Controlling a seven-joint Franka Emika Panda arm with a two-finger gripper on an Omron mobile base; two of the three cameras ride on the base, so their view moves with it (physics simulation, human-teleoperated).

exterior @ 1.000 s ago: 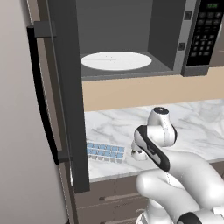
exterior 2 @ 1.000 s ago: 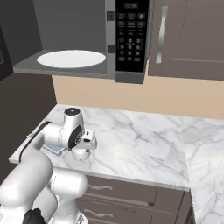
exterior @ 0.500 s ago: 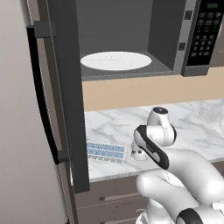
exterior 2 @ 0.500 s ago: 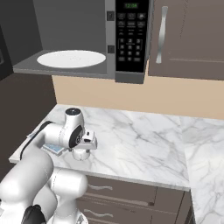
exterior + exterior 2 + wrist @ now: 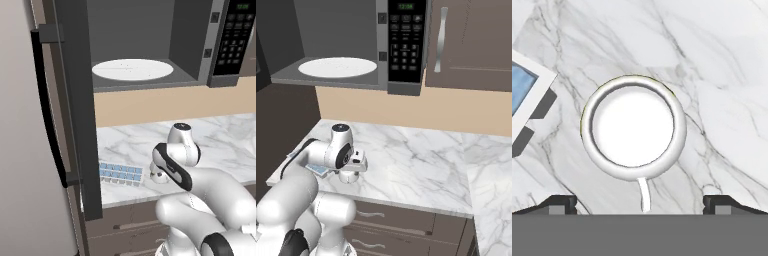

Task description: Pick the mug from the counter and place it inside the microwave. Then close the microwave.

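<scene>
The mug (image 5: 633, 127) stands upright on the marble counter (image 5: 722, 75), seen from straight above. Its rim is round, its inside looks white here, and its thin handle (image 5: 643, 195) points to the bottom of the hand view. My gripper (image 5: 639, 204) is open directly over it, with the two fingertips (image 5: 559, 202) spread wider than the mug. From the base views the hand (image 5: 161, 170) (image 5: 352, 165) covers most of the mug (image 5: 159, 177) (image 5: 348, 176). The microwave (image 5: 406, 45) hangs above with its door (image 5: 75, 100) swung open and the round white plate (image 5: 132, 69) inside.
A blue-celled ice cube tray (image 5: 120, 173) (image 5: 522, 100) lies on the counter just left of the mug. The open door's black handle (image 5: 47, 110) juts out on the left. Dark wall cabinets (image 5: 471, 45) stand right of the microwave, with brown drawers (image 5: 406, 220) below the counter.
</scene>
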